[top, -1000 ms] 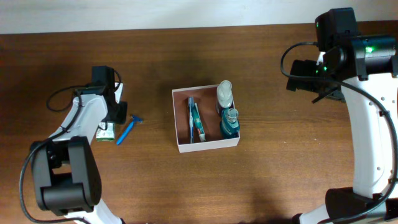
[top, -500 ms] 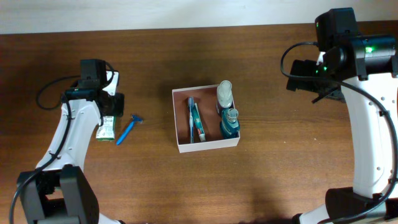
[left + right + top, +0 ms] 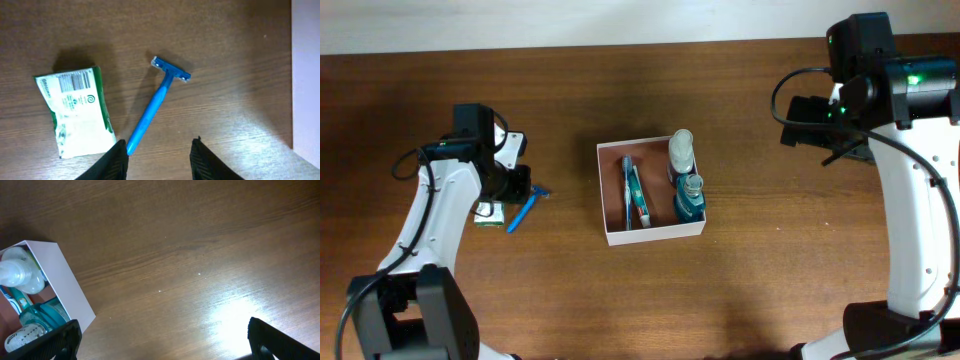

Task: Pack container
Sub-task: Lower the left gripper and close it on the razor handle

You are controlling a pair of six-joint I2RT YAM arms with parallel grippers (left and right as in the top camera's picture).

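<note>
The container (image 3: 655, 233), a square white-walled box with a reddish-brown inside, sits mid-table. It holds a clear bottle (image 3: 681, 150), a teal bottle (image 3: 689, 198) and a teal toothbrush pack (image 3: 635, 194). To its left, a blue razor (image 3: 160, 102) lies flat on the wood beside a small green packet (image 3: 75, 112). My left gripper (image 3: 159, 162) hovers open over the razor's handle end, which lies just by the left finger (image 3: 116, 160). At the table's far right, my right gripper (image 3: 165, 345) is wide open over bare wood, clear of the container's white wall (image 3: 65, 285).
The container's white wall (image 3: 306, 75) shows at the right edge of the left wrist view. The right arm (image 3: 860, 90) stands high at the back right. The table is dark brown wood with a pale wall along the far edge.
My left gripper has swung up and right toward the razor and now sits over its handle, with its jaws a little narrower. The right arm has not moved.
</note>
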